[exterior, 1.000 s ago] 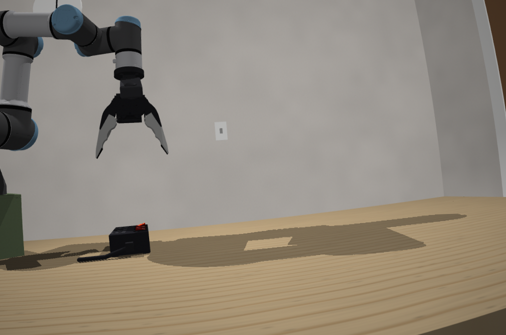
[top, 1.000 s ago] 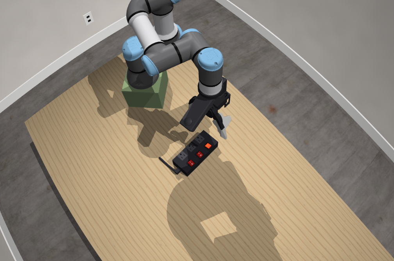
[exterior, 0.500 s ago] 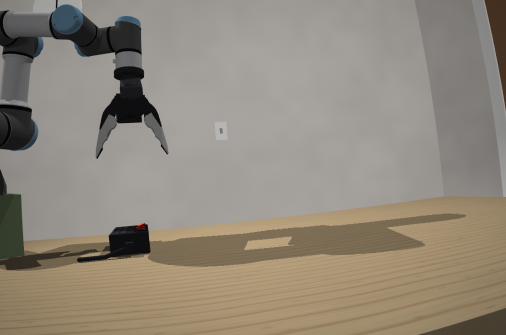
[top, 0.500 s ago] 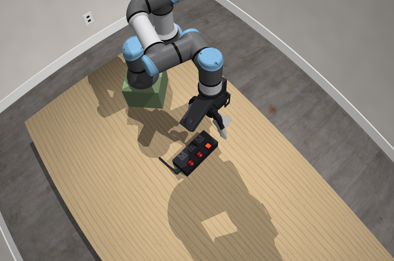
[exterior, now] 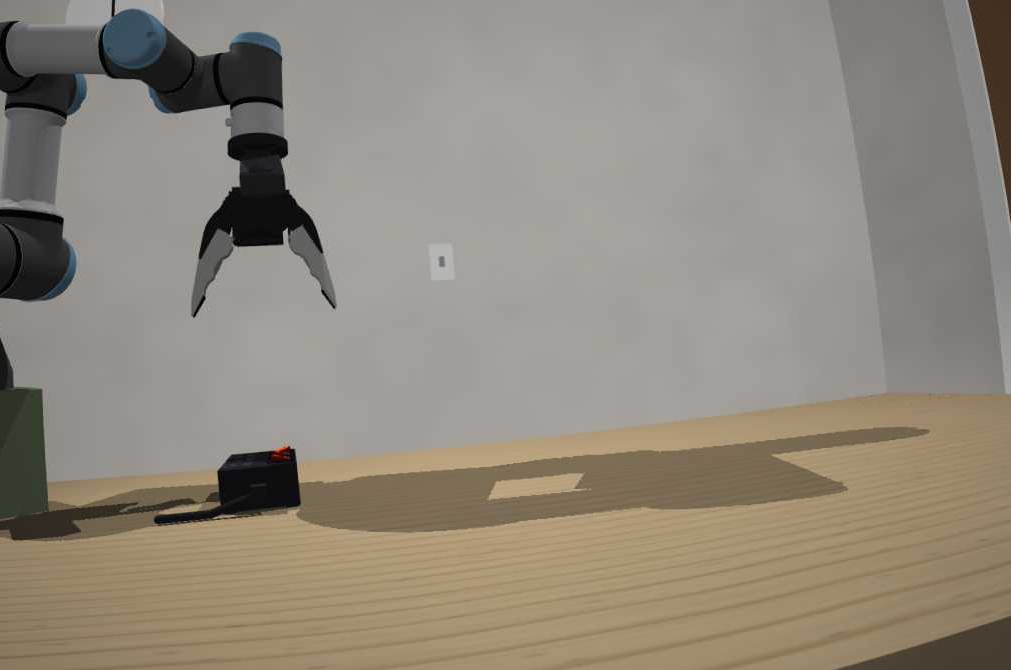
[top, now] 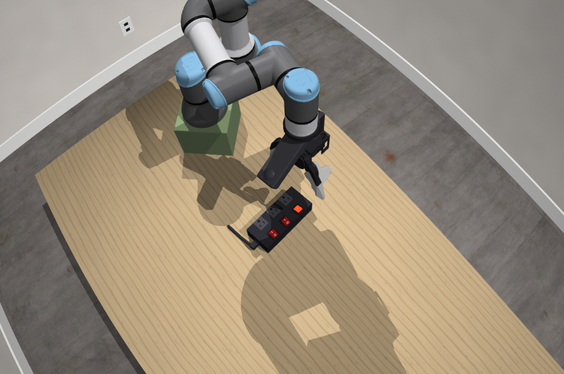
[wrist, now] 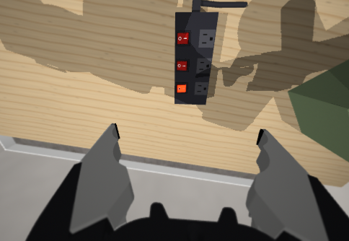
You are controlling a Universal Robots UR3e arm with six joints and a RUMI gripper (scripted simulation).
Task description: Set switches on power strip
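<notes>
In the exterior view the black plastic power strip (exterior: 258, 479) is seen end-on, so its three switches merge into a small red patch and cannot be told apart there. In the top view the wrist body hides one of the two grey fingers (top: 318, 178). The wrist view cuts off the green block pedestal (wrist: 328, 115) at the right edge.

The grey and blue six-joint arm (top: 247, 75) bends out from the pedestal and points its wrist straight down. The black two-jaw gripper (exterior: 263, 308) hangs high above the light striped wooden surface (top: 379, 282), well apart from the strip, fingers spread fully with nothing between them.

The strip lies flat, face up, near the middle of the surface, its short black cable (top: 240, 235) at the end away from the gripper. The switch farthest from the cable (wrist: 181, 88) glows bright orange. The middle switch (wrist: 182, 66) and the switch nearest the cable (wrist: 182, 37) are darker red.
</notes>
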